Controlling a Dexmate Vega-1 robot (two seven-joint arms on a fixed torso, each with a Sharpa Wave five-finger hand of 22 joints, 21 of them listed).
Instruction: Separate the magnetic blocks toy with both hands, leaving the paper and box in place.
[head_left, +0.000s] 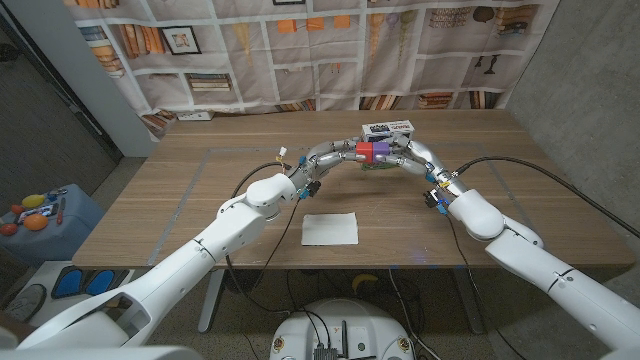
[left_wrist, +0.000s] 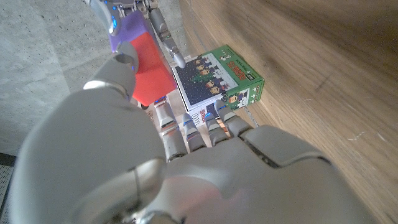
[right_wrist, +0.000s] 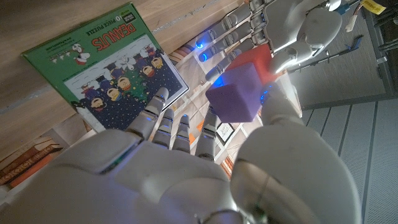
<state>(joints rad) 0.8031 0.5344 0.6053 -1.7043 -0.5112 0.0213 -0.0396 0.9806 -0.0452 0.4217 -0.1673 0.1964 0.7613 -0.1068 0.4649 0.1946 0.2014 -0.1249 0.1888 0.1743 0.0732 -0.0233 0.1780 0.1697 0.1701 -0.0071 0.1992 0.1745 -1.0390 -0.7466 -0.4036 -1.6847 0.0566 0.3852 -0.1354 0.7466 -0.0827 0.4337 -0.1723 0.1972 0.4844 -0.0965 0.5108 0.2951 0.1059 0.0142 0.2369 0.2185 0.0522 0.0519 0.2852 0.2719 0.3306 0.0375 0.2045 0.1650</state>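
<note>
The magnetic blocks toy is a red block (head_left: 362, 152) joined to a purple block (head_left: 381, 152), held above the table's far middle. My left hand (head_left: 335, 156) grips the red block (left_wrist: 152, 68) and my right hand (head_left: 412, 158) is around the purple block (right_wrist: 235, 99), not yet closed on it. The two blocks touch face to face, red (right_wrist: 256, 62) against purple (left_wrist: 127, 31). The green picture box (left_wrist: 217, 78) stands on the wood right by both hands, partly hidden by them in the head view (head_left: 388, 128). The white paper (head_left: 330, 229) lies nearer the front edge, apart from both hands.
The wooden table (head_left: 180, 190) has bare wood to the left and right of the hands. A printed bookshelf backdrop (head_left: 330, 50) hangs behind the far edge. Cables (head_left: 520, 165) trail from the right arm over the table.
</note>
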